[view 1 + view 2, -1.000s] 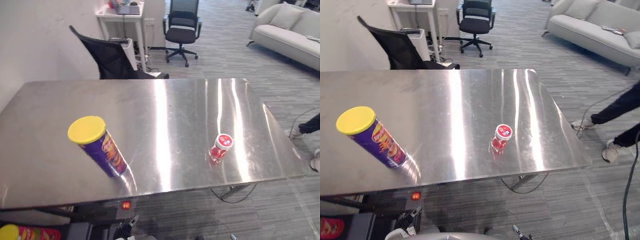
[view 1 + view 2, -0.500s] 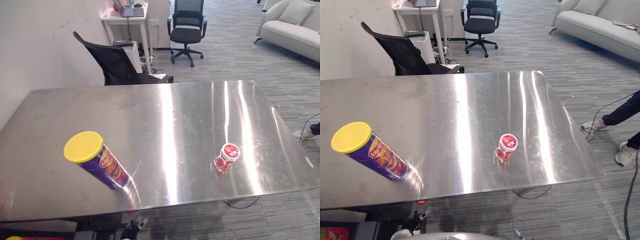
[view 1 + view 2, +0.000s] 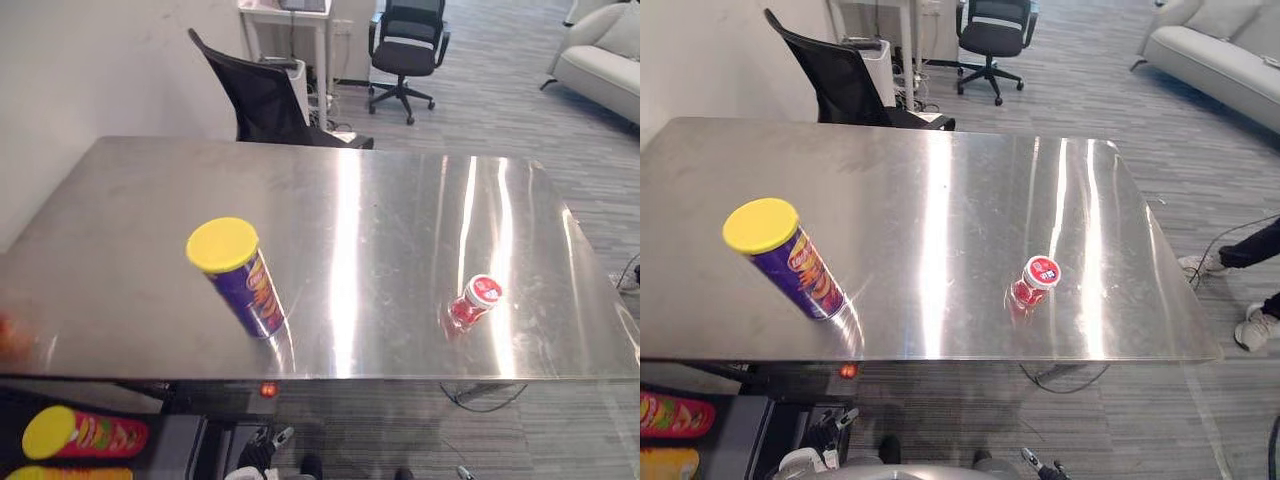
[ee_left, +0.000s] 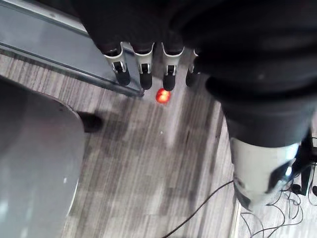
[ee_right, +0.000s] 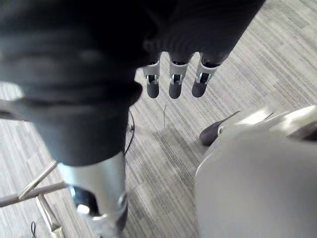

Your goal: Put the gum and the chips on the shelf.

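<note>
A purple chips can [image 3: 243, 283] with a yellow lid stands tilted-looking on the left half of the steel table [image 3: 400, 200]. The gum, a small red bottle [image 3: 474, 302] with a white-and-red cap, stands on the right half, well apart from the can. My left hand [image 4: 143, 72] hangs over the carpet beside the table's edge, fingers straight and holding nothing. My right hand [image 5: 171, 82] also hangs over the carpet with straight, empty fingers. Both hands are below the tabletop, away from the can and the bottle.
Red cans with yellow lids [image 3: 85, 436] lie low at the left, below the table's front edge. A black office chair [image 3: 262, 98] stands behind the table, another chair [image 3: 405, 50] farther back. A sofa [image 3: 1220, 55] is at the back right; a person's legs [image 3: 1255, 290] show at the right.
The whole picture has shifted, so the head camera has moved and looks more to the left and down. The can and the gum bottle stand where they were.
</note>
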Robot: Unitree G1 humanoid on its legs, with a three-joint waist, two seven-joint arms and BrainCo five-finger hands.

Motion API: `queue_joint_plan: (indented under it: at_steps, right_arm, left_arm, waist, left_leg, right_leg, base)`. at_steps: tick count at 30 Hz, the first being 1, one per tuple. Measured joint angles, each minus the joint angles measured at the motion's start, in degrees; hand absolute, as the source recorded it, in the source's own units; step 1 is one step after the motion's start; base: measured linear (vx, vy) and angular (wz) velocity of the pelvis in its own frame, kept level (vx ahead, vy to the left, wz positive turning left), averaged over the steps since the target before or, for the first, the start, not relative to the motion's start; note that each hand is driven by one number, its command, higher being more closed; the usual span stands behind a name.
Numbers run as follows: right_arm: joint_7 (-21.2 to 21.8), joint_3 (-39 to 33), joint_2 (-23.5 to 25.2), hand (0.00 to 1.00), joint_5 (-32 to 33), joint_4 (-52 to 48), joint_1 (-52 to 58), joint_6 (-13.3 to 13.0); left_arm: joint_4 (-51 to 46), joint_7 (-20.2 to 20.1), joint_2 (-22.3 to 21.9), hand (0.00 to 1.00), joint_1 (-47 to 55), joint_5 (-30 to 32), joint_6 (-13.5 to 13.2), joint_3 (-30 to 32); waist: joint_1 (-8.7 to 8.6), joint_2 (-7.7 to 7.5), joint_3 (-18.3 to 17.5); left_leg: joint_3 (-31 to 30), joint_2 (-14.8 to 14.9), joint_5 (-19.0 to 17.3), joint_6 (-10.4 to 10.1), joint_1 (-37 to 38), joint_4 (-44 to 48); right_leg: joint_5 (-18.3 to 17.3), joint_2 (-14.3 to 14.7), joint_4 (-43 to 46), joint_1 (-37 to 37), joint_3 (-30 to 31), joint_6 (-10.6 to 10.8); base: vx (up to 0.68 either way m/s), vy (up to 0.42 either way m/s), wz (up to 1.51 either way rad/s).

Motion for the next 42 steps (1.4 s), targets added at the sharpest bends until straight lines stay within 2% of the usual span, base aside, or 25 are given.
queue_joint_plan:
  at_steps: [2, 3, 4, 6, 8, 9, 10, 12, 13, 15, 19, 25, 26, 36, 42]
  right_arm:
    - [0.0, 0.3, -0.4, 0.0, 0.1, 0.0, -1.0, -0.3]
    - [-0.1, 0.1, -1.0, 0.0, 0.3, -0.1, -1.3, -0.7]
    - [-0.2, -0.2, -1.7, 0.0, 0.3, 0.0, -1.5, -0.9]
    - [-0.3, -1.0, -2.0, 0.0, 0.3, 0.0, -1.6, -0.9]
    - [-0.2, -2.5, -1.7, 0.0, 0.3, 0.2, -1.0, -0.8]
    - [-0.2, -4.0, -1.3, 0.0, 0.3, 0.3, 0.1, -0.8]
    - [-0.2, -5.5, -1.1, 0.0, 0.2, 0.2, 1.2, -0.7]
    - [-0.2, -7.5, -0.3, 0.0, 0.2, 0.2, 2.7, -0.5]
    - [-0.2, -8.7, 0.8, 0.0, 0.2, 0.3, 4.1, 0.1]
    - [-0.2, -8.9, 1.7, 0.0, 0.2, 0.9, 5.4, 0.3]
    - [0.0, -10.4, 1.7, 0.0, 0.2, 2.0, 5.8, 0.3]
    - [0.7, -8.3, 1.6, 0.0, -0.3, 2.0, 3.8, 0.3]
    - [1.8, -1.8, -0.4, 0.0, -1.5, 2.5, 3.6, 0.3]
    - [1.9, -1.4, -0.6, 0.0, -2.6, 2.4, 3.8, 0.3]
    - [2.3, -2.1, -1.2, 0.0, -2.3, 2.4, 5.9, 0.4]
  left_arm:
    - [0.1, 0.2, -0.3, 0.0, -0.3, -0.1, -0.1, 0.0]
    - [0.0, 0.6, -0.9, 0.0, -0.4, -0.2, -0.1, 0.2]
    - [0.1, 0.8, -1.3, 0.0, -0.5, -0.2, -0.2, 0.7]
    - [0.2, 0.8, -1.8, 0.0, -0.2, -0.1, -0.2, 1.4]
    - [0.6, 0.8, -1.9, 0.0, -0.1, 0.0, -0.1, 2.3]
    - [0.6, 0.8, -2.1, 0.0, -0.1, 0.0, -0.1, 2.8]
    - [0.7, 0.7, -2.0, 0.0, 0.0, 0.1, -0.1, 3.3]
    - [0.8, 0.7, -2.0, 0.0, 0.3, 0.1, -0.1, 4.0]
    - [1.0, 0.6, -1.7, 0.0, 0.6, 0.1, -0.1, 4.1]
    - [1.1, 0.4, -1.4, 0.0, 0.7, 0.1, -0.1, 4.1]
    - [1.5, 0.4, -1.5, 0.0, 1.1, 0.2, 0.0, 3.4]
    - [2.4, -0.2, -1.2, 0.0, 0.8, 0.8, -0.1, 2.1]
    - [3.4, -0.8, -0.3, 0.0, -0.3, 2.8, 0.3, -2.4]
    - [3.5, -0.9, -0.3, 0.0, -0.3, 2.8, 0.3, -2.7]
    - [4.4, -2.2, -0.1, 0.0, -1.0, 3.3, 0.4, -4.6]
  waist:
    - [-0.87, 0.41, 0.7]
    - [-1.08, 1.63, 1.5]
    - [-0.6, 2.08, 1.9]
    - [-0.8, 2.85, 1.7]
    - [-1.39, 2.78, 1.7]
    - [-1.51, 2.76, 1.7]
    - [-1.95, 2.54, 1.7]
    - [-2.16, 2.5, 1.0]
    - [-2.38, 1.68, 0.5]
    - [-2.33, 1.15, 0.1]
    - [-2.45, 1.32, -0.7]
    - [-2.39, 1.21, -0.7]
    - [-2.45, 1.53, -0.5]
    - [-2.5, 1.56, -0.5]
    - [-2.79, 1.78, -0.6]
  left_leg:
    - [-1.5, 0.1, -0.1, -0.3, -1.6, 2.7]
    - [-2.1, 0.9, -0.3, -0.7, -2.1, 4.2]
    - [-2.1, 1.4, 0.0, -1.3, -1.9, 4.3]
    - [-2.3, 2.1, 0.9, -2.3, -0.7, 2.0]
    - [-1.9, 2.3, 0.7, -2.2, -0.1, 1.8]
    - [-0.7, 2.2, -0.4, -1.6, 0.5, 4.0]
    - [0.2, 2.1, -1.3, -1.4, 1.4, 2.4]
    - [0.6, 2.0, -0.1, -1.4, 2.4, -0.6]
    - [0.5, 1.7, 0.4, -1.5, 2.5, -2.1]
    - [0.5, 1.3, 0.8, -1.5, 3.0, -2.6]
    - [0.5, -0.2, 2.6, -0.7, 6.8, -7.3]
    - [0.8, -0.5, 2.6, -0.7, 8.4, -7.3]
    - [2.3, -0.1, 1.6, -1.4, 10.3, -7.8]
    - [3.7, 0.3, 1.5, -1.5, 11.0, -7.7]
    - [3.8, 0.4, 1.5, -1.6, 11.2, -7.8]
  right_leg:
    - [-0.6, 0.3, -0.8, 0.8, -1.7, 0.9]
    - [-0.8, 0.9, 0.3, 0.8, -2.4, 0.4]
    - [-1.3, 1.4, 1.9, 0.2, -2.7, -0.4]
    - [-2.1, 1.9, 3.3, -0.8, -3.2, -1.2]
    - [-2.5, 1.8, 3.4, -0.7, -3.7, -1.7]
    - [-2.6, 1.7, 3.4, -0.5, -3.9, -1.5]
    - [-2.7, 1.8, 3.3, -0.4, -4.1, -1.2]
    - [-2.5, 1.8, 2.7, -0.4, -4.0, -0.9]
    - [-2.3, 1.7, 1.8, -0.5, -4.0, -0.6]
    - [-1.9, 1.6, 1.1, -0.1, -3.7, 0.0]
    - [-1.2, 1.1, -0.1, 2.0, -3.3, 0.3]
    - [-1.1, 0.9, -1.0, 4.0, -2.7, 0.4]
    - [-0.8, 1.4, -3.0, 6.3, -1.8, 0.5]
    - [-0.8, 1.7, -2.9, 6.4, -0.7, 0.5]
    - [-0.8, 1.8, -2.8, 6.5, -0.6, 0.5]
  base:
    - [-0.15, -0.135, 0.35]
    - [-0.17, -0.091, 0.2]
    - [-0.17, -0.089, 0.08]
    - [-0.16, -0.099, 0.02]
    - [-0.08, -0.066, 0.12]
    - [0.0, -0.009, 0.11]
    - [0.0, -0.002, 0.09]
    - [-0.01, 0.0, 0.03]
    - [0.03, 0.017, 0.0]
    - [0.09, 0.027, -0.03]
    - [0.13, 0.043, -0.03]
    - [0.1, 0.016, -0.01]
    - [0.01, -0.001, -0.04]
    - [0.0, -0.003, -0.06]
    - [-0.02, -0.022, -0.02]
